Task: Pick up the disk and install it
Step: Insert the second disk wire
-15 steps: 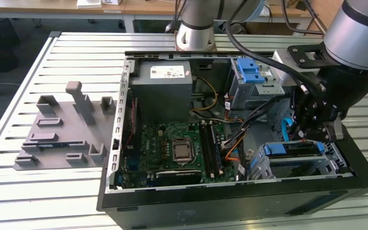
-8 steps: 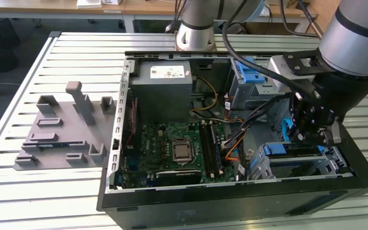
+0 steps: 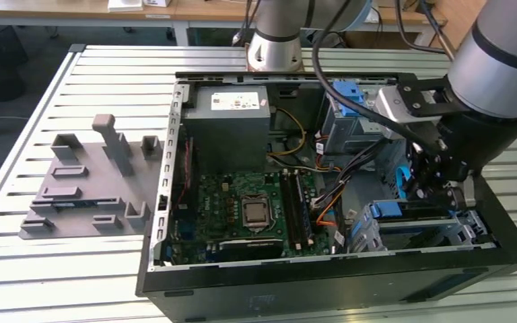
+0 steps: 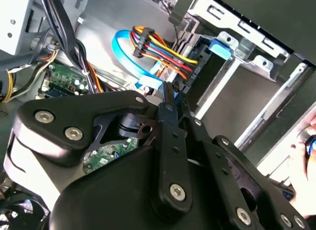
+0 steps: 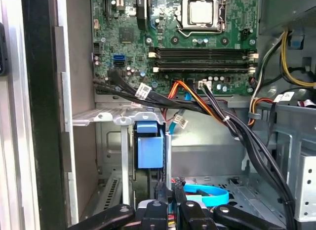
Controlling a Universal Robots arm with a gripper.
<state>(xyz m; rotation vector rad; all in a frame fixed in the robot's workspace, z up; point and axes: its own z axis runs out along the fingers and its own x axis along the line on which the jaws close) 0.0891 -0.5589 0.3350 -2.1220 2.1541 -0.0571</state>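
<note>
The disk stands on edge in a slot of the silver drive cage at the front corner of the open computer case, on the exterior view's right. Of the disk, mainly the blue plastic bracket end shows. My gripper hangs inside the case just beside that cage. Its two black fingers are closed together, and I see nothing between them. The fingertips sit next to a plug with coloured wires, a short way from the blue bracket.
The motherboard, a grey power-supply box and a second cage with blue plastic fill the case. Black and coloured cable bundles and a blue flat cable run close to the gripper. A grey fixture lies on the slatted table.
</note>
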